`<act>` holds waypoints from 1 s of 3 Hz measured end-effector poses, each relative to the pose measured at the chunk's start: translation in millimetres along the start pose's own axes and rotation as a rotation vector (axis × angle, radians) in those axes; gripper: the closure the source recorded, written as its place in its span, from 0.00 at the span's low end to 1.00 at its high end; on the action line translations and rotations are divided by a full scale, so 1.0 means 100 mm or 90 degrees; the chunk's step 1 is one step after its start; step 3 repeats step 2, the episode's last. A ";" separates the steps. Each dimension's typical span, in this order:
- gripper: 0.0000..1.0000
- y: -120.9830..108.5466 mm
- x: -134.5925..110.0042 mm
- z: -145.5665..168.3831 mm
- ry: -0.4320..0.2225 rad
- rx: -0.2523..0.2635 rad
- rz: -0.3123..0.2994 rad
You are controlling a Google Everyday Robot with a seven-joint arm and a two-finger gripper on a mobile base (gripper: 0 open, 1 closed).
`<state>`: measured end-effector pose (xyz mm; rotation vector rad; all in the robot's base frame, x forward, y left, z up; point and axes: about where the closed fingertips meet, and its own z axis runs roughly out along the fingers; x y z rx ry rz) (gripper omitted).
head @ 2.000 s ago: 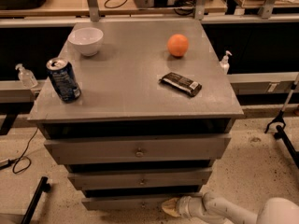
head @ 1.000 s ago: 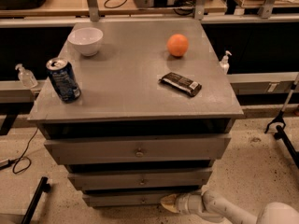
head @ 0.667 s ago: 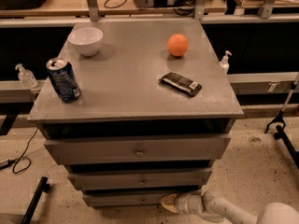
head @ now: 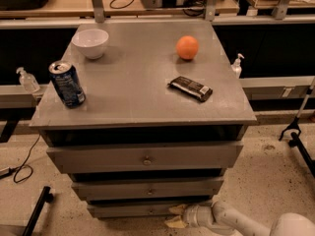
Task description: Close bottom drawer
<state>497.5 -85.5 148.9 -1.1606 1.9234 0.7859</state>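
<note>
Camera view: the bottom drawer (head: 132, 210) sits lowest in the grey cabinet (head: 142, 90), its front running left to right, set back under the middle drawer (head: 147, 189). The gripper (head: 175, 216) lies low at the front's right end, just beside it, tips apparently parted and holding nothing. A closing push would go straight back into the cabinet. Bare floor (head: 268, 173) lies open to the right.

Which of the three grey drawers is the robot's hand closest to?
The bottom drawer, the lowest and narrowest-looking one. The gripper sits low at its front; the middle drawer and top drawer are higher up.
</note>
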 end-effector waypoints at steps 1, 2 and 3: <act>0.00 0.13 0.04 -0.03 0.000 0.000 0.000; 0.00 0.17 0.05 -0.04 0.000 0.000 0.000; 0.00 0.17 0.05 -0.04 0.000 0.000 0.000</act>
